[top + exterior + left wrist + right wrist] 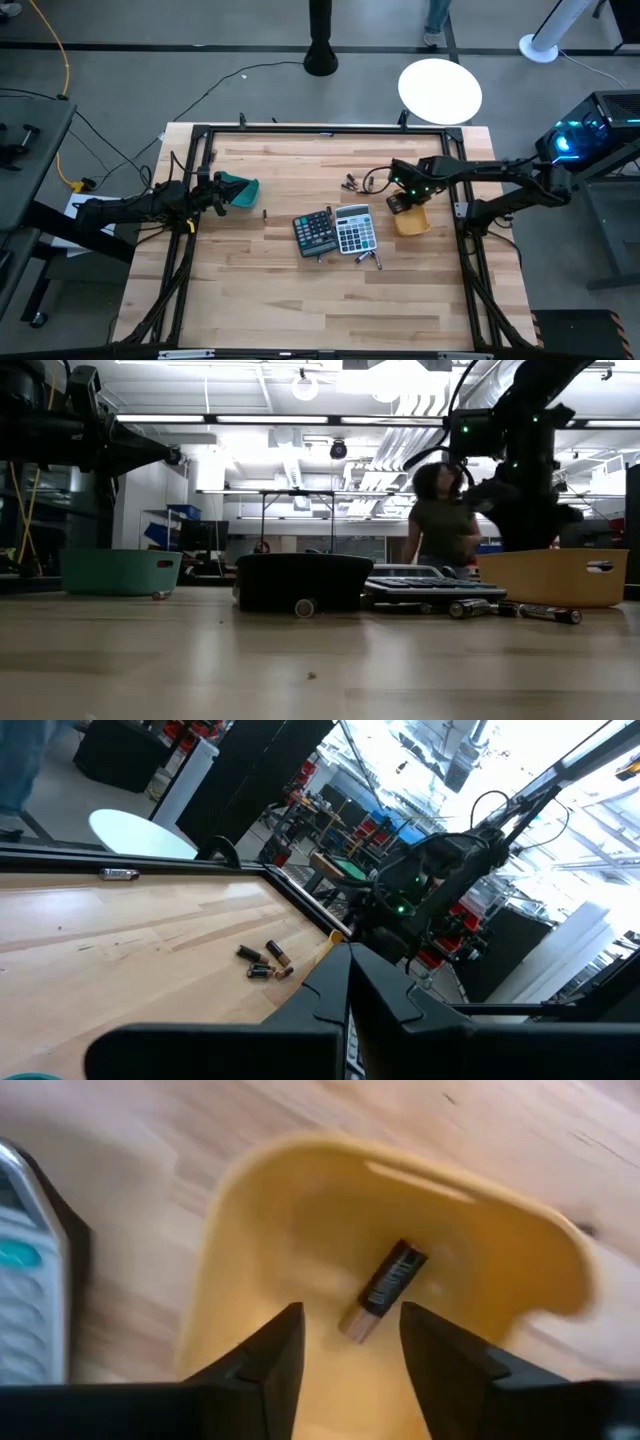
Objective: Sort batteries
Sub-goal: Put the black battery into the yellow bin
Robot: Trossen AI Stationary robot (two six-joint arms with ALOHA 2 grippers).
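My right gripper point(402, 203) point(350, 1342) hangs open over the yellow tray point(412, 220) point(300, 1210). One dark battery with a copper end point(385, 1290) lies on the tray's floor, below the gap between the fingers and apart from them. My left gripper point(218, 190) point(350, 970) is shut, high above the teal tray point(240, 190), and nothing shows between its fingers. Loose batteries lie flat on the table: a cluster point(352, 183) point(263, 960), one alone point(265, 213), and some point(370, 260) point(470, 607) by the calculators.
A dark calculator point(314, 232) point(305, 580) and a grey one point(355, 228) point(430, 588) lie side by side mid-table between the trays. A black frame point(320, 130) edges the wooden table. A person point(440, 520) stands in the room beyond the far edge.
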